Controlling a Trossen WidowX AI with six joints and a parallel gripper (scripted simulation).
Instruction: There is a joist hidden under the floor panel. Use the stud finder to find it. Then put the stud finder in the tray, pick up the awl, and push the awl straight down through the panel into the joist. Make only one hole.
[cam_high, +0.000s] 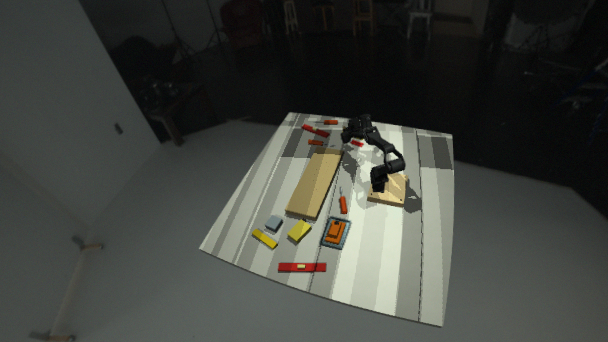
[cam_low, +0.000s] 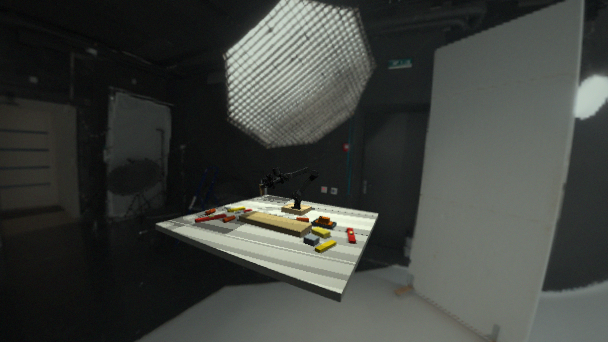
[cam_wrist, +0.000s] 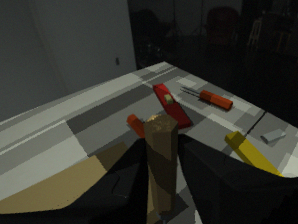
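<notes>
My gripper (cam_wrist: 161, 143) is shut on the awl (cam_wrist: 162, 172), whose wooden handle stands up between the fingers. Its tip is hidden. The gripper is raised near the far end of the floor panel (cam_high: 315, 185) (cam_low: 275, 223) (cam_wrist: 55, 187), and the arm hides the fingers in the top view. The panel is a long tan board lying flat; no hole can be made out at this size. The orange stud finder (cam_high: 335, 232) (cam_low: 324, 219) sits in the blue-grey tray (cam_high: 332, 246), beyond the panel's other end.
An orange screwdriver (cam_high: 343, 205) lies between panel and tray. A yellow block (cam_high: 299, 230), grey block (cam_high: 273, 223), yellow bar (cam_high: 264, 238) and red level (cam_high: 302, 267) lie near the tray. Another red level (cam_wrist: 172, 106), orange-handled tools (cam_wrist: 216, 100) and a yellow bar (cam_wrist: 255, 155) lie at the far end.
</notes>
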